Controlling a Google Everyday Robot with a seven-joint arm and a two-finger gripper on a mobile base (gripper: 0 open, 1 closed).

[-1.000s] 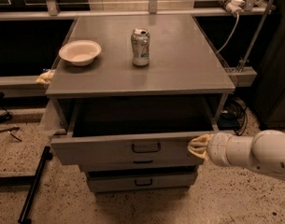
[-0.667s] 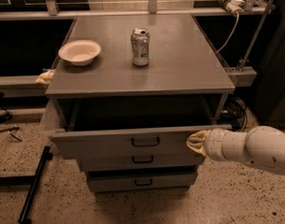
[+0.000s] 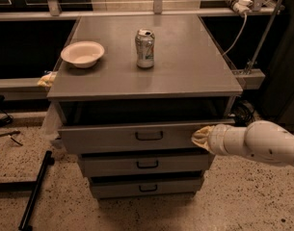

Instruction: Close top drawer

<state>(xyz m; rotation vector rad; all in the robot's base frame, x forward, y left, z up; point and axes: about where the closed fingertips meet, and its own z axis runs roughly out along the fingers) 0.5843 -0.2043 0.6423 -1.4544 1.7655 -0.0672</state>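
Note:
The top drawer point(image 3: 113, 137) is the uppermost of three grey drawers in a metal cabinet. It stands pulled out a short way, with a strip of dark interior showing behind its flat front. Its small black loop handle point(image 3: 149, 135) sits at the centre of the front. My gripper point(image 3: 200, 137) comes in from the right on a white arm point(image 3: 260, 142). Its yellowish tip rests against the right end of the drawer front.
On the cabinet top point(image 3: 185, 66) stand a white bowl point(image 3: 82, 54) at the left and a soda can point(image 3: 145, 48) near the middle. Two lower drawers point(image 3: 145, 164) sit below. A black bar point(image 3: 34, 191) lies on the speckled floor at left. Cables hang at the right.
The top drawer has slid back into the cabinet, so less of its interior shows. My gripper has moved inward with the drawer front, staying at its right end.

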